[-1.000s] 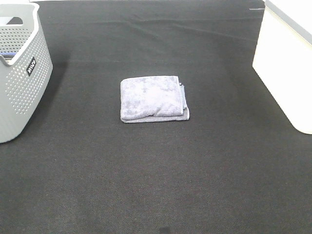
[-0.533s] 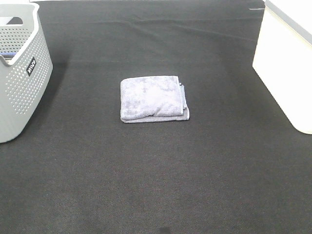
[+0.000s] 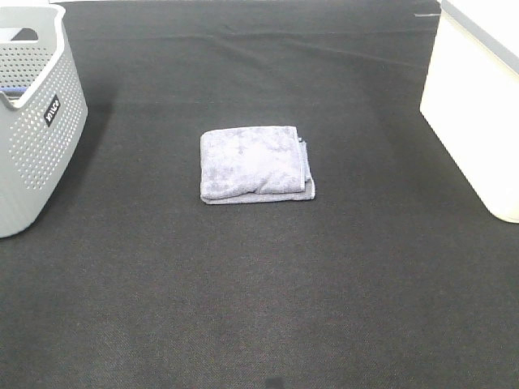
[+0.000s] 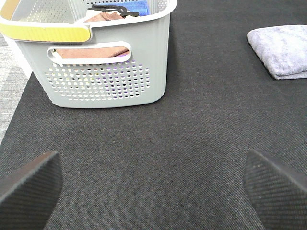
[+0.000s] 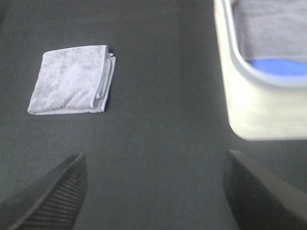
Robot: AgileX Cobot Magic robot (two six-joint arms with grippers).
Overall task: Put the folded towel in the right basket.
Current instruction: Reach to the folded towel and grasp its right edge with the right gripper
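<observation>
A folded lavender-grey towel (image 3: 255, 162) lies flat on the black mat in the middle of the table; it also shows in the left wrist view (image 4: 284, 49) and the right wrist view (image 5: 72, 78). The right basket (image 3: 478, 101) is white, at the right edge; the right wrist view shows its rim (image 5: 230, 57) with grey and blue cloth inside. Neither arm shows in the exterior high view. My left gripper (image 4: 153, 184) is open and empty above the mat near the grey basket. My right gripper (image 5: 156, 191) is open and empty, between towel and white basket.
A grey perforated basket (image 3: 32, 121) stands at the left edge; the left wrist view shows it (image 4: 96, 72) holding brown and blue cloth and a black item. A black mat (image 3: 259, 284) covers the table.
</observation>
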